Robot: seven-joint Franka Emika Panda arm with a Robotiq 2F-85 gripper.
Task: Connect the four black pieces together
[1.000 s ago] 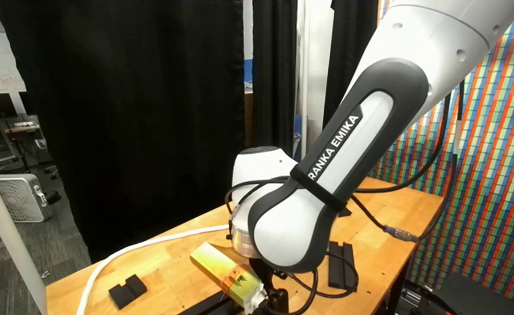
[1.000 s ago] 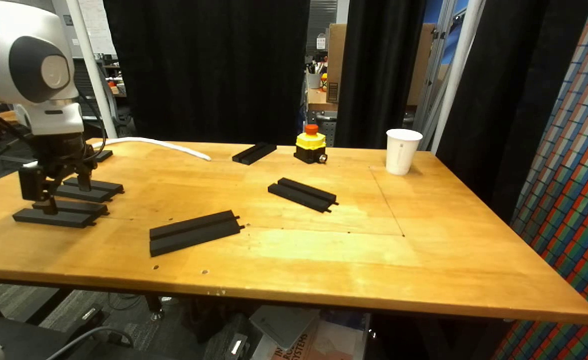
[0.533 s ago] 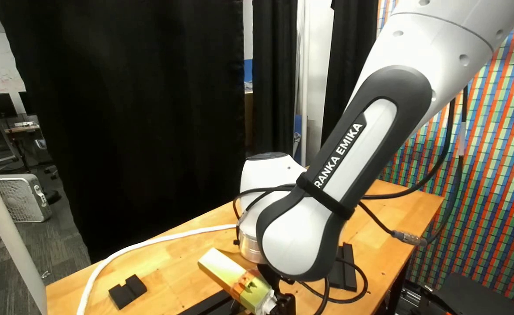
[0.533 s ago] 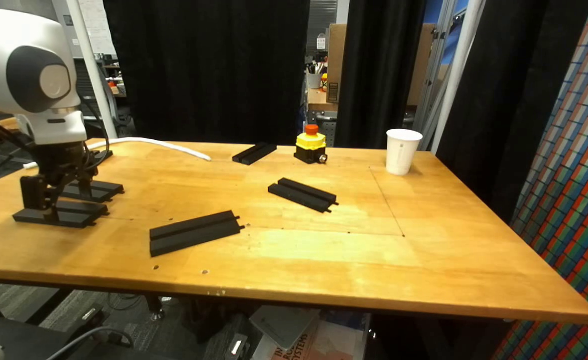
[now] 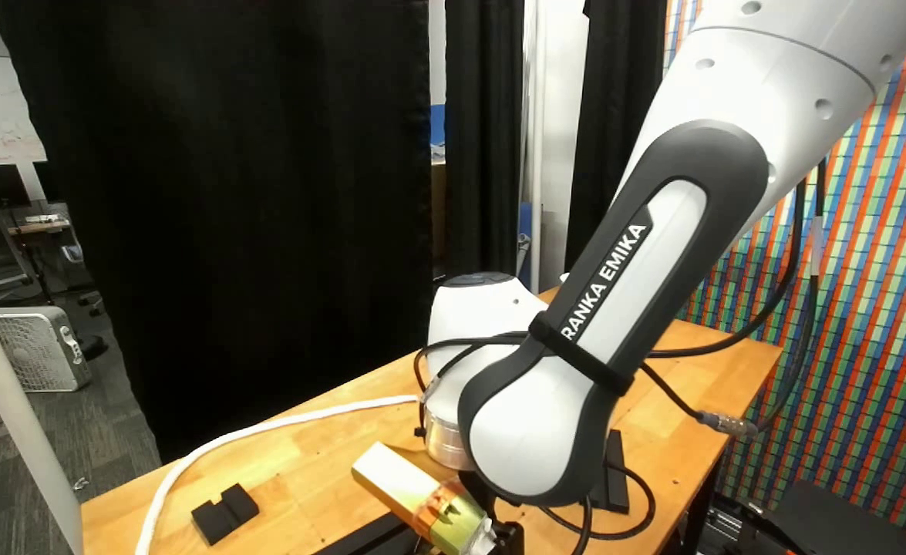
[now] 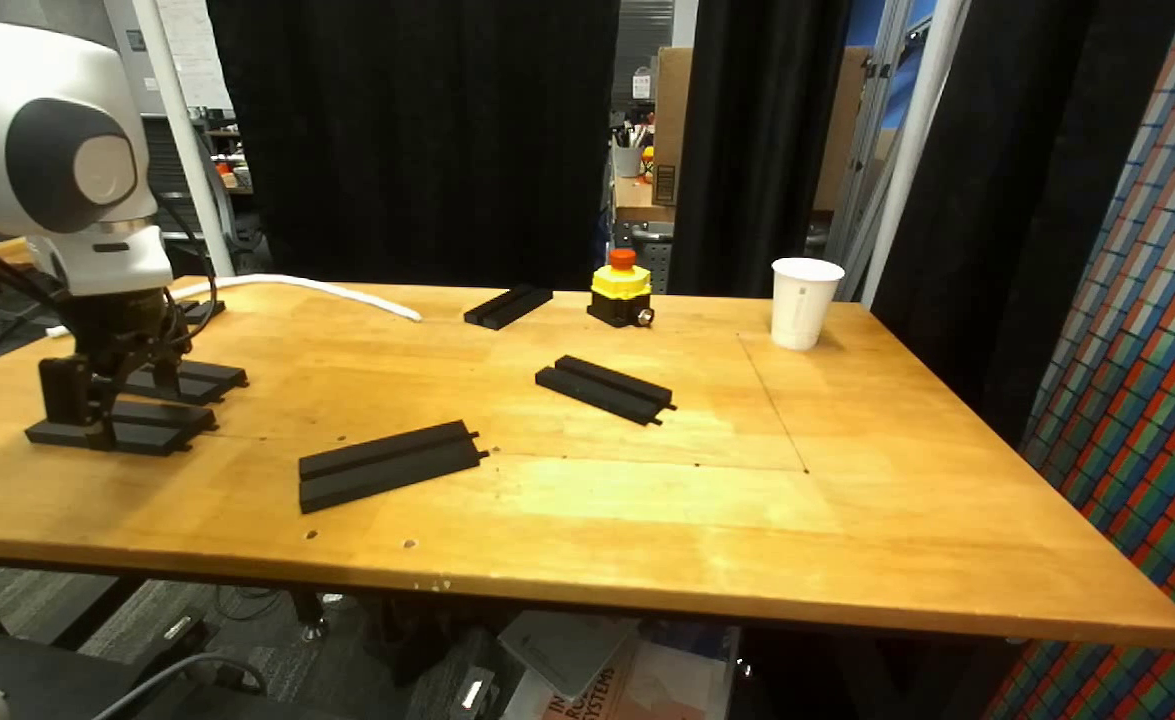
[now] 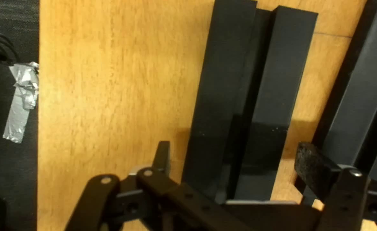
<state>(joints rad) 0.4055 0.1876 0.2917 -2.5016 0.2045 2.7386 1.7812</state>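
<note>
Four flat black bars lie apart on the table. In an exterior view, the nearest-left bar [image 6: 152,430] sits under my gripper [image 6: 137,405], and a second bar [image 6: 202,378] lies just behind it. Farther right are a third bar [image 6: 392,465] and a fourth bar [image 6: 607,388], with small pins at their right ends. The wrist view shows my gripper [image 7: 236,160] open astride the first bar [image 7: 233,80], wood visible on both sides of it. One finger [image 7: 310,163] stands in the gap towards the second bar [image 7: 364,106]. My fingertips are below the frame in an exterior view.
Two shorter black blocks, one [image 6: 509,306] at the back and one [image 5: 225,514] near a corner, lie on the table. A white tube [image 5: 291,420], an emergency stop button [image 6: 622,290] and a paper cup [image 6: 805,302] stand or lie behind. The table edge [image 7: 39,128] is close to the gripper.
The arm has come down, lowering my open gripper around the nearest-left bar, mostly in the first half second. The bars have not moved.
</note>
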